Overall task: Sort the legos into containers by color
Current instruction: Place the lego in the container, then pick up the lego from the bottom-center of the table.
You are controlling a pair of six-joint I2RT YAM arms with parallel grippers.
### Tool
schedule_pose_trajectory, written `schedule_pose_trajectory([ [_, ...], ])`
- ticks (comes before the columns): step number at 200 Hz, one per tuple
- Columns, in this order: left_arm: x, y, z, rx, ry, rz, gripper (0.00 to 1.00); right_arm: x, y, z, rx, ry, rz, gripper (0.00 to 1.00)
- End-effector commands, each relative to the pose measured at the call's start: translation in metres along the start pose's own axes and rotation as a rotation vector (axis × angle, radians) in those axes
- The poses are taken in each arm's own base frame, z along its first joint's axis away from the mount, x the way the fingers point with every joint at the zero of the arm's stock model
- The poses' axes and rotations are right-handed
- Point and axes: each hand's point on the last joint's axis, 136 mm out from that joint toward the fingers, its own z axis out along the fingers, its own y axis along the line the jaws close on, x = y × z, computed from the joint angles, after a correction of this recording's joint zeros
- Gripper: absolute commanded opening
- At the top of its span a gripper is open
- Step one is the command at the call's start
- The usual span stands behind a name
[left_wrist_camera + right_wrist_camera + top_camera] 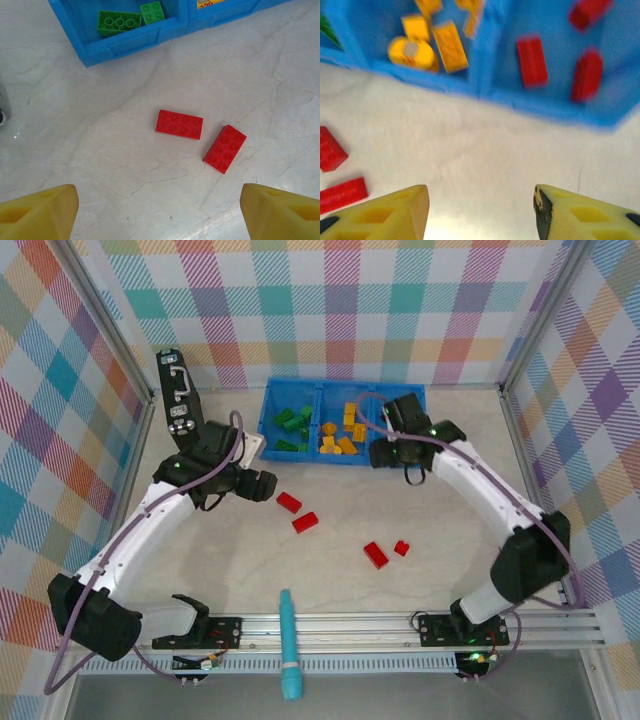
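Legos [376, 555] lie partly sorted on the pale table [450, 570]. The containers [130, 44], three compartments of one blue tray, sit at the middle of the table's far edge. The left compartment holds green bricks [119, 22] and the middle one holds yellow-orange bricks [340, 443]. The blurred right wrist view shows red bricks [532, 60] in the right one.

Four red legos are on the open table. Two lie left of centre, the first brick [179, 124] flat and the second brick [224, 149] angled just beside it, close but apart. Another two lie right of centre, nearer the table's near edge, a larger brick [376, 555] and a small brick [401, 548] just beside it.

The left gripper [157, 200] hangs above the table on the left side of the left pair. Its yellow fingers [45, 210] are spread wide and nothing is between them.

The right gripper [480, 200] hangs over the table just in front of the tray's near wall, about at the divider between the middle and right compartments. Its jaws stand apart and empty.

A teal tool [288, 640] lies across the rail at the near edge. A black case with silver latches [177, 390] stands near the far left corner.
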Motion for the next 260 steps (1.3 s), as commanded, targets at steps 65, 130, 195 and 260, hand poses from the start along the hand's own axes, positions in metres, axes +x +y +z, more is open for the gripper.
schedule_pose_trajectory([
  [65,-0.017,-0.008,-0.005,0.052,-0.064,-0.008,0.84,0.171,-0.034,0.012,0.11,0.344,0.7,0.73],
  [130,-0.014,-0.007,-0.006,0.046,-0.07,-0.009,0.84,0.195,-0.032,0.034,0.112,0.407,0.748,0.76],
  [195,-0.013,-0.005,-0.005,0.038,-0.07,-0.008,0.84,0.208,-0.032,0.051,0.12,0.444,0.724,0.74],
  [260,-0.013,-0.004,-0.004,0.031,-0.067,-0.007,0.84,0.224,-0.031,0.066,0.145,0.497,0.676,0.61],
])
